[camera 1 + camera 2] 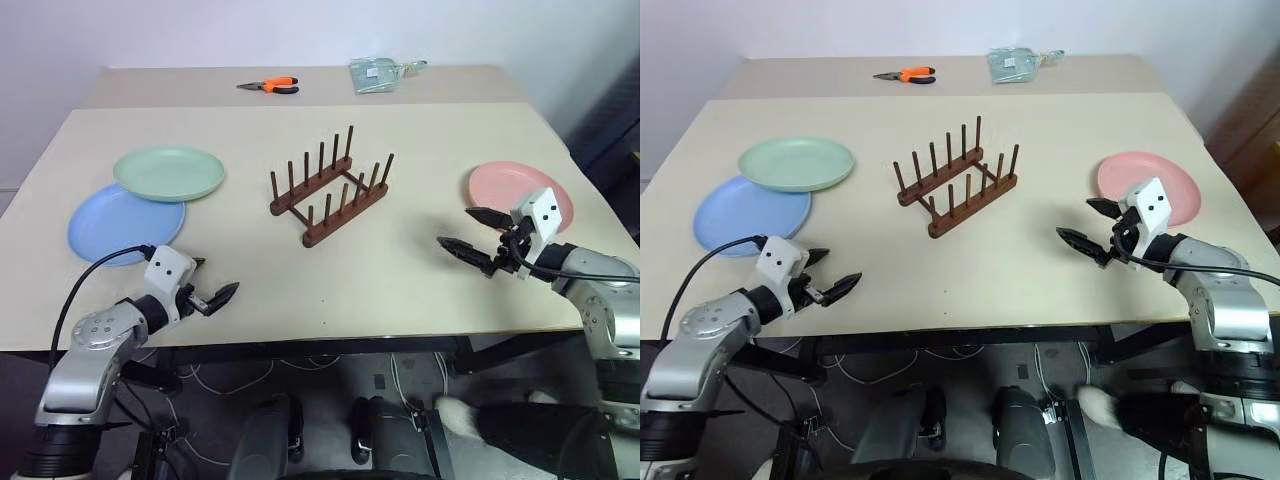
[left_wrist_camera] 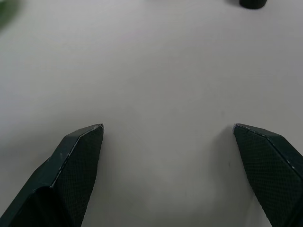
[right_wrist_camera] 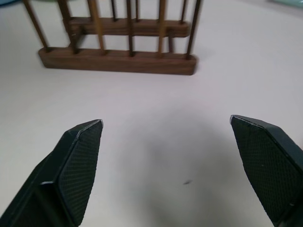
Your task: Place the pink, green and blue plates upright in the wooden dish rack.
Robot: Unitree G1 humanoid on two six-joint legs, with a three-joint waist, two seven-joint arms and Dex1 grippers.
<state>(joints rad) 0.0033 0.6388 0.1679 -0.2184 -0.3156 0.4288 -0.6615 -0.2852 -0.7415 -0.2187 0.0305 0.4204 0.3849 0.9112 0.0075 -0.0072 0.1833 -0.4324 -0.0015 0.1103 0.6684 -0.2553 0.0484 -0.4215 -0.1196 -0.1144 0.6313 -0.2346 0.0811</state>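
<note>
Your left gripper (image 1: 213,288) and right gripper (image 1: 474,232) both spread, empty. Wooden dish rack (image 1: 330,187) mid-table, bare. Green plate (image 1: 168,172) overlaps blue plate (image 1: 120,222), so lift green first; pink plate (image 1: 505,185) behind right gripper.

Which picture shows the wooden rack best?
The left eye view: the whole wooden dish rack shows, both peg rows. The right eye view shows the same. The right wrist view shows it close, tops cut off.
</note>
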